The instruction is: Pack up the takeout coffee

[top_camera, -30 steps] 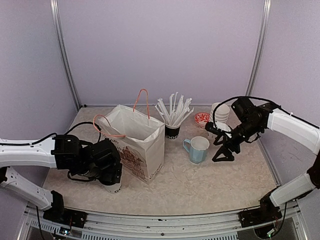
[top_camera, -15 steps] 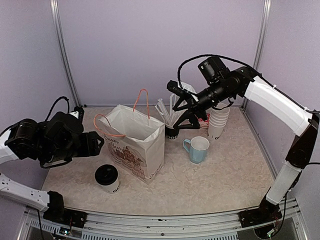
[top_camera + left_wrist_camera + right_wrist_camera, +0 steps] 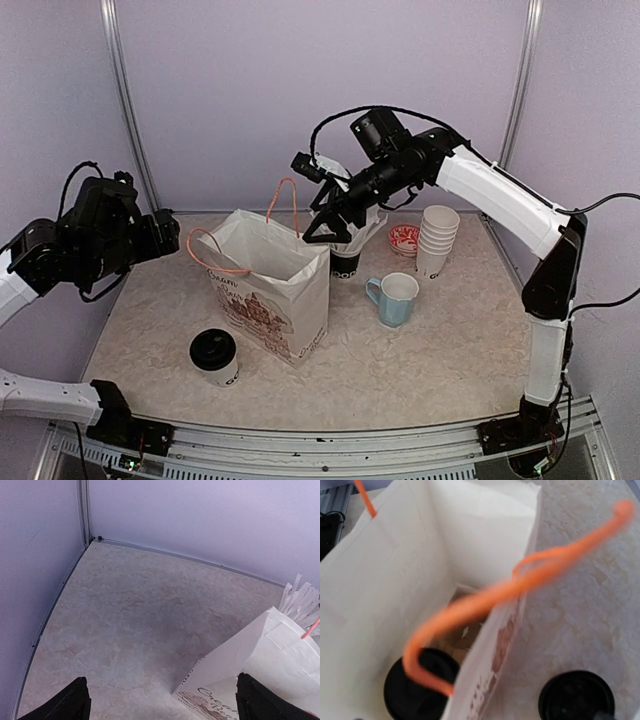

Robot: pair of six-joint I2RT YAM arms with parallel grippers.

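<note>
Right tool (image 3: 303, 200) wide over bag (image 3: 290, 290); lidded cup (image 3: 214, 357) upright, lid up.

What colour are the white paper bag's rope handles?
The rope handles are orange; the right wrist view shows them best.

Lt-blue mug (image 3: 396, 300) nr plain cup stack (image 3: 438, 240) — straw holder (image 3: 345, 266) behind

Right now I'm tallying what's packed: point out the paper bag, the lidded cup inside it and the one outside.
paper bag (image 3: 255, 310), top view, printed front face.
lidded cup in the bag (image 3: 407, 697), right wrist view, black lid.
lidded cup on the table (image 3: 213, 350), top view, black lid.
</note>
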